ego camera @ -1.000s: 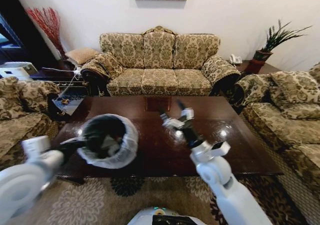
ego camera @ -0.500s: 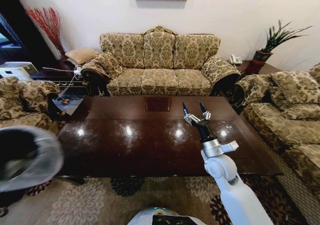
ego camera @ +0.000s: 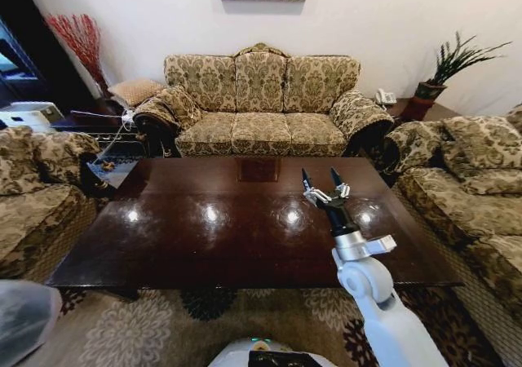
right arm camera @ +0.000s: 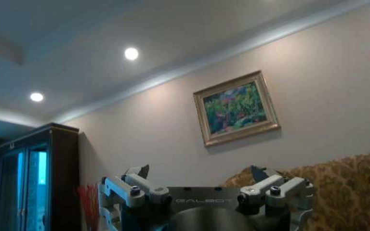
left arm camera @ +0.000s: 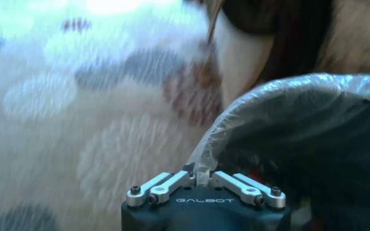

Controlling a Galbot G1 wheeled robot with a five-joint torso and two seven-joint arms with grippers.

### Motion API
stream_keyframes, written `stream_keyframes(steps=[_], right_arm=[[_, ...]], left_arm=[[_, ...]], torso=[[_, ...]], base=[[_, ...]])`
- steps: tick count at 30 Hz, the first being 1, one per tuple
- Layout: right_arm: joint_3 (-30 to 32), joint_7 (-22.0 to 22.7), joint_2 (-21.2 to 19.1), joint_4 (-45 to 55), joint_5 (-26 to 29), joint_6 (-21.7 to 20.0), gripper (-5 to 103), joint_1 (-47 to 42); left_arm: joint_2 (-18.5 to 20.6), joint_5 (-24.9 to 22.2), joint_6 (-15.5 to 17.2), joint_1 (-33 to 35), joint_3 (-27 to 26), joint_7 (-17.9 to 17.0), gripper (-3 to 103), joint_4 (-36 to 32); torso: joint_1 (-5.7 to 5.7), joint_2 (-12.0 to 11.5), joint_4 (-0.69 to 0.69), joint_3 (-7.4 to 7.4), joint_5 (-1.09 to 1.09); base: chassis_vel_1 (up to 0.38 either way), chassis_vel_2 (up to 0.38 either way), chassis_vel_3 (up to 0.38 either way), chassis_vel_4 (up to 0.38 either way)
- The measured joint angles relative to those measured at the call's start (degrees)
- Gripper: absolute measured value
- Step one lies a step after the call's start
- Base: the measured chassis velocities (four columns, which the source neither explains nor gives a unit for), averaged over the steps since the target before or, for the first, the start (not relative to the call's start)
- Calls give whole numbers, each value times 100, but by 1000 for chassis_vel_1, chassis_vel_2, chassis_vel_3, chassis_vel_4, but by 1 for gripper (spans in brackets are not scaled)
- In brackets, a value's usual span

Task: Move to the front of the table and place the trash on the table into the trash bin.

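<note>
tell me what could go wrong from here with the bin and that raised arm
1. The left hand seems to pinch only the thin liner at the bin rim, above the carpet. The plastic could tear or slip and drop the bin.
2. The right hand is open, held up over the glossy table. Lowering carelessly could scratch the top.

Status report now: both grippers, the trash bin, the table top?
Left gripper shut on trash bin liner, low over carpet. Right gripper open, raised above table. No trash visible on table.
</note>
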Motion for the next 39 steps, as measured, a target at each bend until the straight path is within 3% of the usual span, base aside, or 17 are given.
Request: stream_keyframes(steps=[5,10,18,26,39], right_arm=[[162,-3,-76,48,-110,-19,100,-188],[181,30,-50,49,-194,-65,100,-238],[239,138,-62,7,-218,-109,100,-353],[266,134,3,-14,-192,-35,100,-382],[229,102,57,-62,-246,42,100,-456]], left_arm=[[-138,23,-81,-273,376,134,0,393],[-150,36,-97,-392,548,241,0,647],[-175,33,-212,-879,803,301,0,1626],[-198,17,-311,-1266,907,738,0,2552],[-247,236,-392,-1681,1110,1120,0,3188]], torso=[[0,0,-5,0,15],[0,0,-1,0,12],[1,0,-3,0,6],[1,0,-2,0,8],[1,0,-2,0,9]], base=[[0,0,0,0],[0,0,0,0],[0,0,0,0],[0,0,0,0],[7,-3,-8,3]])
